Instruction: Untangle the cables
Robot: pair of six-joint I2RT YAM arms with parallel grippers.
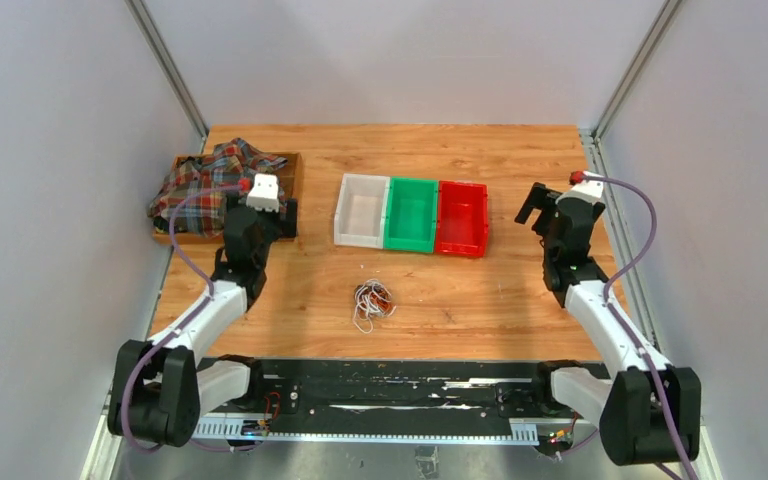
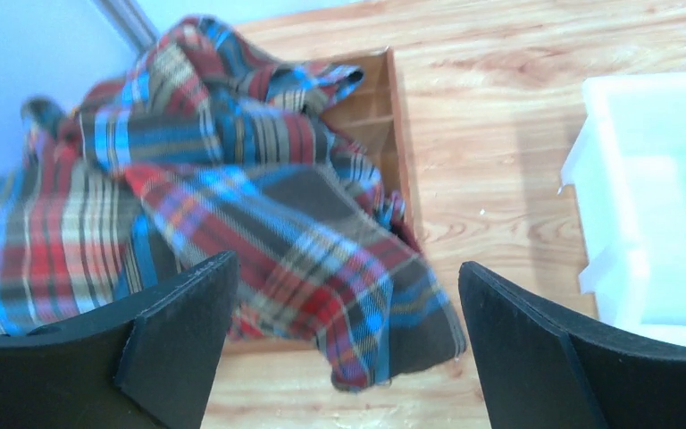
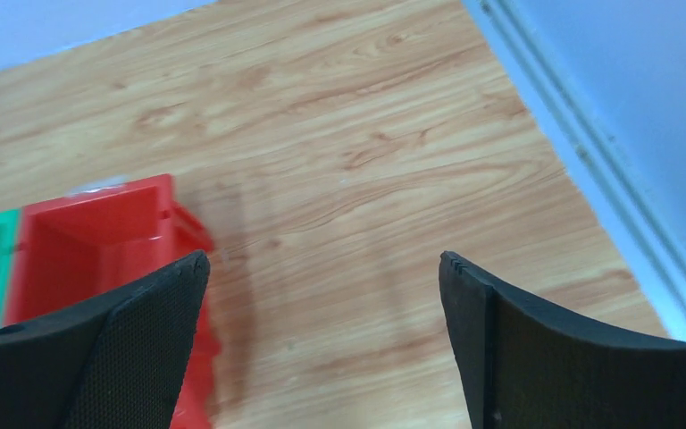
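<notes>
L tool [image 2: 344,349] & R tool [image 3: 322,340] both spread wide, empty, well apart from cables [image 1: 372,300]. Cables lie in one clump on surface [image 1: 480,290]; untangling not yet begun, by the look of it.

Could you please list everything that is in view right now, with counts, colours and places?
Tangle of cables: one bundle, white and orange-red strands, centre of the table, nearer the arms than the bins.
White bin: one, leftmost in a row of three.
Green bin: one, middle of the row.
Red bin: one, rightmost.
Plaid cloth: one, red, blue and dark checks, heaped over the tray at far left.
Wooden tray: one, brown, under the cloth.
Table: one, wood-grain.
Left gripper: black fingers, open, above the cloth.
Right gripper: black fingers, open, right of the red bin.
</notes>
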